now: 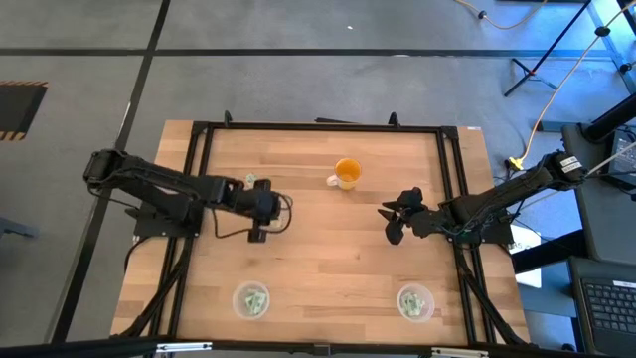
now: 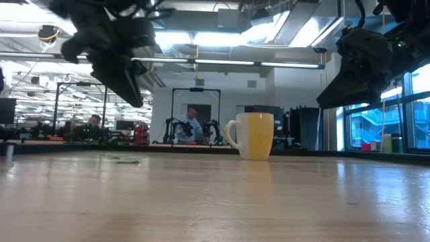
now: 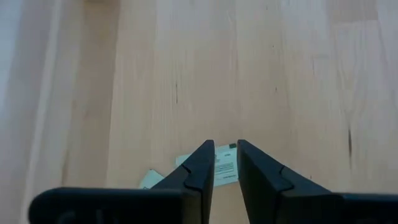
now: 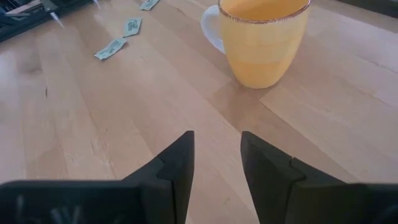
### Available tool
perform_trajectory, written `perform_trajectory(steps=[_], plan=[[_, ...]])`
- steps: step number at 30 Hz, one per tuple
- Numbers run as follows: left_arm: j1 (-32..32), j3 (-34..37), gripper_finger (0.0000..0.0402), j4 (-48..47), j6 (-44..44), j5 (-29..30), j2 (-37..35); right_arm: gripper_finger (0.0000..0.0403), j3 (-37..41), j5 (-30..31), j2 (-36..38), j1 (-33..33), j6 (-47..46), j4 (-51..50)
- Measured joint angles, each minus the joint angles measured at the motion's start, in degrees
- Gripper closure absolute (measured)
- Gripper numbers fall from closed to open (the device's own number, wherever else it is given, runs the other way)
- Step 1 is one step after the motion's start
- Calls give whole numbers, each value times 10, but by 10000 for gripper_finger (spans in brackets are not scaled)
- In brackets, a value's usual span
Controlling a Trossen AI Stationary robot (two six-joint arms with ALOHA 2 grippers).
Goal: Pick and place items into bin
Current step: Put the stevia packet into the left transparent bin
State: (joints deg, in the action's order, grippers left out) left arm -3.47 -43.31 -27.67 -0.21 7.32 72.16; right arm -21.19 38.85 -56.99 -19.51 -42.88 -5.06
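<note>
The left end effector (image 3: 225, 171) hovered above a green-and-white packet (image 3: 224, 167) lying on the wooden surface (image 3: 186, 74), fingers slightly apart, empty. It needed to drop squarely, straddling the packet. The right end effector (image 4: 216, 163) waited apart near the mug (image 4: 262, 38).

No text can be read. A packet (image 3: 225, 167) under the left gripper (image 3: 225, 163) carries dark print, but it is too small to make out.
</note>
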Motion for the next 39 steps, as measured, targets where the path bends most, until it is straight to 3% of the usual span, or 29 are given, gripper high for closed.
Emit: perform_trajectory(steps=[4, 8, 17, 23, 28, 39], plan=[[55, 0, 316, 1, 28, -79, 0, 268, 0, 0, 0, 0, 1, -1], [92, 0, 293, 2, 69, -113, 0, 268, 0, 0, 0, 0, 1, -2], [138, 0, 291, 40, 154, -118, 0, 268, 0, 0, 0, 0, 1, -7], [156, 16, 291, 47, 160, -134, 5, 268, 0, 0, 0, 0, 1, -7], [157, 34, 286, 81, 169, -160, 48, 268, 0, 0, 0, 0, 1, -8], [167, 37, 288, 99, 175, -159, 156, 268, 0, 0, 0, 6, -1, -11]])
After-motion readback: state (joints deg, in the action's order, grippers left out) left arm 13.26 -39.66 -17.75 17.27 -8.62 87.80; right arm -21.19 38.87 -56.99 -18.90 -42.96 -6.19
